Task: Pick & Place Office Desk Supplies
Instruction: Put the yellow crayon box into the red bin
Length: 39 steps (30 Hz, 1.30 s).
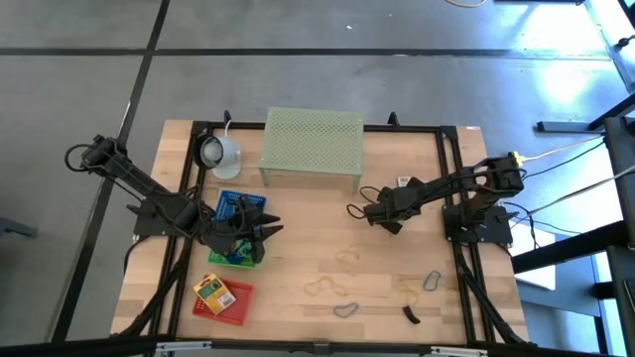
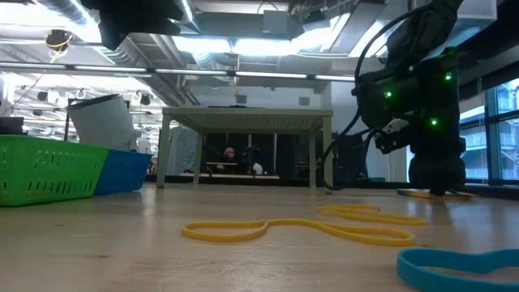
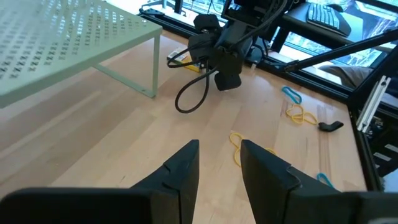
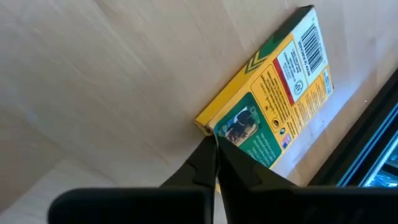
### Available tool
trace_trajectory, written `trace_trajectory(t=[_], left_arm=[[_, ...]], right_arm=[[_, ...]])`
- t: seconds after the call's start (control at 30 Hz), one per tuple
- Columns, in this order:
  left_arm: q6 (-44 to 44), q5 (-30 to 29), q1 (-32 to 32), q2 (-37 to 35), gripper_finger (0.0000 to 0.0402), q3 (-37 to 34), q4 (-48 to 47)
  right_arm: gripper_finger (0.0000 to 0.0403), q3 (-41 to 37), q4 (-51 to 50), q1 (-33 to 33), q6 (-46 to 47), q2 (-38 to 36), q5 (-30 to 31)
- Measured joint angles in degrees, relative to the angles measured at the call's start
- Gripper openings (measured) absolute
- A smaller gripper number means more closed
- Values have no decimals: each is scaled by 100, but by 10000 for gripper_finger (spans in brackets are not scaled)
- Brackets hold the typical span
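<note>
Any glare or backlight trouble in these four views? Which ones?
High view: a bright glare patch on the floor at top right, while the table is evenly lit. Low view: ceiling lights and windows backlight the right arm into a dark silhouette; the yellow loop reads fine. Left wrist view: bright daylight beyond the table's far edge. Right wrist view: no glare on the yellow box.

**Our two dark arms**

We wear matte black housings on both arms. Our left gripper point(image 3: 219, 163) ends in two broad, angular black fingers. Behind our right gripper point(image 1: 368, 212), a black cable loops, and green lights glow on the arm's casing.
</note>
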Motion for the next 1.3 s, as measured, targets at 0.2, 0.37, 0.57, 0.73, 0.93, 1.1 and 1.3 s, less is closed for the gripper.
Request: trace_trajectory(t=[0.2, 0.37, 0.57, 0.73, 0.93, 1.1, 1.3], left_arm=[[444, 40, 0, 63, 112, 0, 27], [764, 80, -2, 467, 112, 0, 297], [1470, 303, -4, 1287, 112, 0, 1084], [2222, 373, 3, 1892, 112, 0, 2204], [3036, 1034, 80, 2540, 113, 0, 3477], [3286, 1904, 193, 3005, 132, 0, 4408], [3582, 2049, 208, 3128, 172, 0, 4968]], right_arm=[[5, 199, -119, 233, -68, -209, -110], [7, 582, -155, 576, -288, -517, -397], [8, 1194, -149, 1151, -882, -890, -758], [8, 1678, 32, 1712, -1979, -998, -1289], [8, 2058, 980, 2118, -2677, -998, -1420], [8, 2237, 1686, 2171, -3132, -998, -1428], [8, 2271, 2243, 2167, -3462, -997, -1598]])
